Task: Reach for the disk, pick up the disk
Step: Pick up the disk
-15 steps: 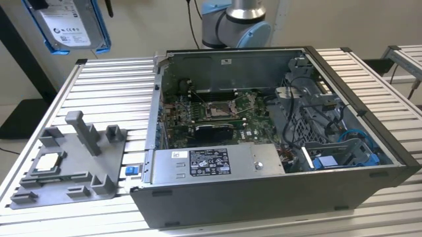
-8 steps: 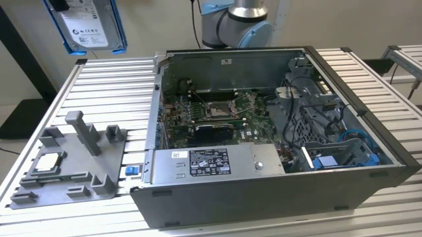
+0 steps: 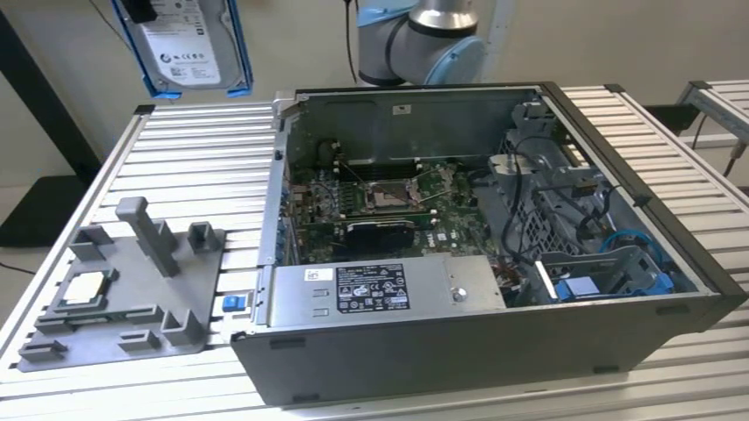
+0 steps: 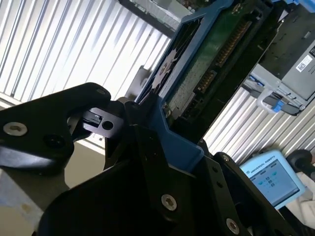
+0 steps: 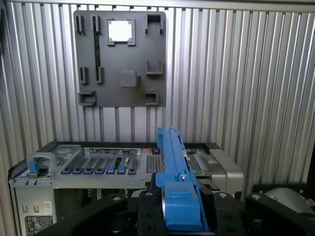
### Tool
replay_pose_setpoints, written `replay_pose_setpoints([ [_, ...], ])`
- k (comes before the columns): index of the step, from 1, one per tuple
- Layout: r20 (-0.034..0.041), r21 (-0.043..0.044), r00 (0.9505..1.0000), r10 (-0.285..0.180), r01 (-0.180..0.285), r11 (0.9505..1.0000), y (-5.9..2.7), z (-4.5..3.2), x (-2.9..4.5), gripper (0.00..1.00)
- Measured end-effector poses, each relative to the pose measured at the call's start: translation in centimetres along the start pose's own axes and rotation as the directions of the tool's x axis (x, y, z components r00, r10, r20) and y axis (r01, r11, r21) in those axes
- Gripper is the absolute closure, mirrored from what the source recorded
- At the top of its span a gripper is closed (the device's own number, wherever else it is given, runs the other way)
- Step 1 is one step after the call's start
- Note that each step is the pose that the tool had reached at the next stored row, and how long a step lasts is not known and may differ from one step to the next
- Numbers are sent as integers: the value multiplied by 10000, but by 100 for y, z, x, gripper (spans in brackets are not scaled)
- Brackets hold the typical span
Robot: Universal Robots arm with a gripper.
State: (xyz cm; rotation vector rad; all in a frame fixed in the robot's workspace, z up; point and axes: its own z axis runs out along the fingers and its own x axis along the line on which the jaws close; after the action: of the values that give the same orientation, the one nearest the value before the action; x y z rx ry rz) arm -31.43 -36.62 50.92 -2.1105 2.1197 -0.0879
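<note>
**One disk, clamped and aloft**

One firm grab, as far as I could see: in both wrist views the gripper (image 5: 179,209) was closed tight on the disk (image 5: 172,147), with its jaws pressed against the blue rail. The second wrist view gave me the disk's (image 4: 206,64) green circuit-board side. In the exterior view the disk (image 3: 188,44) hung in the upper left of the frame, label facing the camera. It was well above the slatted table (image 3: 199,149) and touched nothing on it. At the lower left sat the grey fixture tray (image 3: 123,329), a small CPU chip (image 3: 84,289) lying in its pocket. The open computer case (image 3: 468,351) took the centre and right, with the arm's base (image 3: 422,35) behind it at the top.
</note>
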Motion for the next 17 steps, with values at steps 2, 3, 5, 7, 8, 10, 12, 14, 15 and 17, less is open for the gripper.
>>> replay_pose_setpoints([
  [2,0,1,10000,0,0,10000,-74,17,0,100],
  [3,0,0,10000,0,0,10000,-110,26,1,100],
  [5,1,1,10000,0,0,10000,-185,43,1,100],
  [7,0,0,10000,0,0,10000,-261,59,1,100],
  [8,0,1,10000,-1,1,10000,-301,68,2,100],
  [10,0,1,10000,0,0,10000,-378,85,2,100],
  [12,0,0,10000,-1,1,10000,-454,101,2,100],
  [14,0,0,10000,-1,1,10000,-530,118,3,100],
  [15,0,0,10000,0,0,10000,-568,127,3,100],
  [17,0,0,10000,0,0,10000,-645,144,3,100],
])
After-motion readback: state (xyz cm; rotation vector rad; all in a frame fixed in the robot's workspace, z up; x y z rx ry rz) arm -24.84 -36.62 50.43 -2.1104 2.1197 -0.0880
